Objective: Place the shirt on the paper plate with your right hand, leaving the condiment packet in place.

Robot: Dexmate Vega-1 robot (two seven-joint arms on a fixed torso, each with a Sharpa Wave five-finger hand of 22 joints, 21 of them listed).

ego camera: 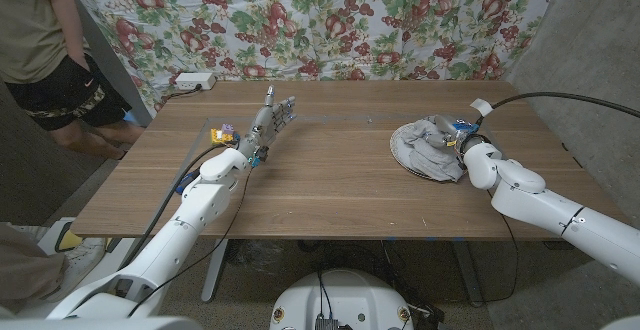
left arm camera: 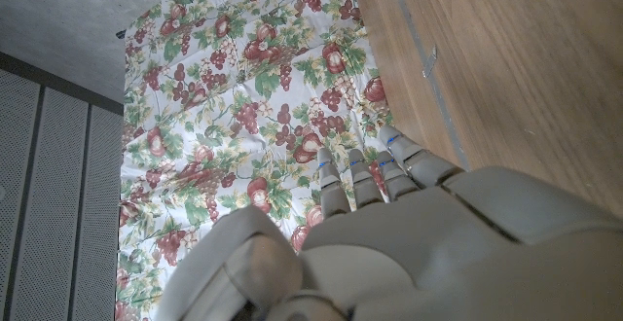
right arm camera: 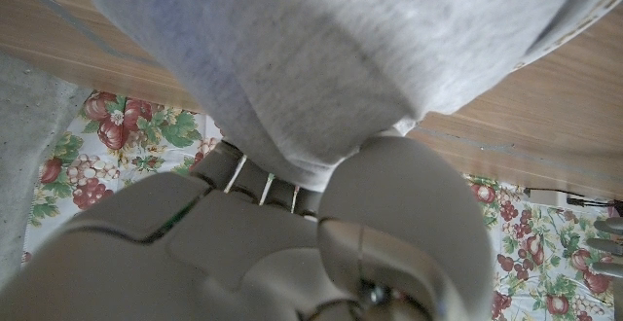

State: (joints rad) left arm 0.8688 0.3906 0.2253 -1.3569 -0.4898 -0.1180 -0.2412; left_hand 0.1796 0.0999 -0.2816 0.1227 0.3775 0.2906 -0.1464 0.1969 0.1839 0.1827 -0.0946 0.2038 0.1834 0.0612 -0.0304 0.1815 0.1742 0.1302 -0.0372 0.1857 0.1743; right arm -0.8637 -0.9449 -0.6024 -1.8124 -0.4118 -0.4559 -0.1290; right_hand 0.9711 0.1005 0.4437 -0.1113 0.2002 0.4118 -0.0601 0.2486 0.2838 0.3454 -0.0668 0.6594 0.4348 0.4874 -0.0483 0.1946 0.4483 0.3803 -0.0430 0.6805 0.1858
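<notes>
My right hand (ego camera: pixel 462 142) has its fingers (right arm camera: pixel 255 180) and thumb buried in the grey shirt (ego camera: pixel 432 142), whose soft cloth bulges over them, though I cannot tell whether they are truly pinched on it; the shirt lies heaped on the paper plate (ego camera: pixel 402 156) just beyond my fingertips, and I judge it light, limp and sure to sag, so a bunched fold near its middle is the place to hold. Well away from those fingers, across the smooth wooden counter (ego camera: pixel 340 170), my left hand (ego camera: pixel 268 122) holds nothing, fingers straight and apart, with the colourful condiment packet (ego camera: pixel 224 132) just beside it; a floral curtain (ego camera: pixel 330 20) hangs behind, and a person (ego camera: pixel 45 60) stands at the far corner.
</notes>
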